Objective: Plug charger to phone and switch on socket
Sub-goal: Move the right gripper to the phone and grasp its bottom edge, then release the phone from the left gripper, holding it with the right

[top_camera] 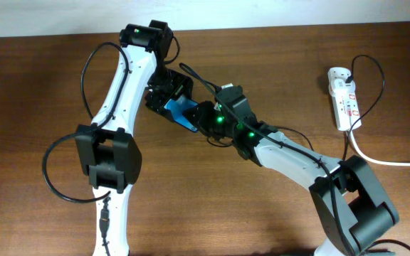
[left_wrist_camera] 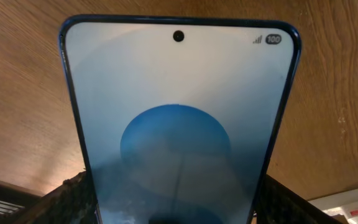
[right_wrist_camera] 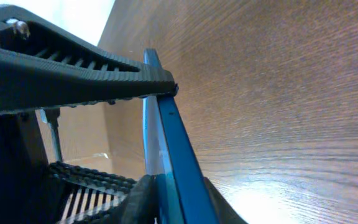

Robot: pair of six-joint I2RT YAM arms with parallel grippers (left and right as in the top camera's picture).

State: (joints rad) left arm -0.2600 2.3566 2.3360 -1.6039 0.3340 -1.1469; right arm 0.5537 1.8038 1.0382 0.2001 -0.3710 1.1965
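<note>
The phone [top_camera: 184, 114], with its blue screen, is held off the table by my left gripper. My left gripper [top_camera: 168, 99] is shut on the phone's two long edges; in the left wrist view the phone [left_wrist_camera: 179, 93] faces the camera between the left gripper's jaws [left_wrist_camera: 179, 199]. My right gripper [top_camera: 203, 119] is closing on the phone's lower end; in the right wrist view its fingers [right_wrist_camera: 173, 196] are either side of the phone's blue edge [right_wrist_camera: 166, 137]. The white socket [top_camera: 344, 96] lies at the far right. The charger's thin black cable [top_camera: 372, 71] loops beside it; its plug tip is not visible.
The socket's thick white lead [top_camera: 383, 160] runs off the right edge. A corner of the socket shows in the left wrist view [left_wrist_camera: 353, 208]. The left arm's black cables [top_camera: 62, 178] loop over the table's left side. Brown wooden tabletop [top_camera: 283, 64] lies all round.
</note>
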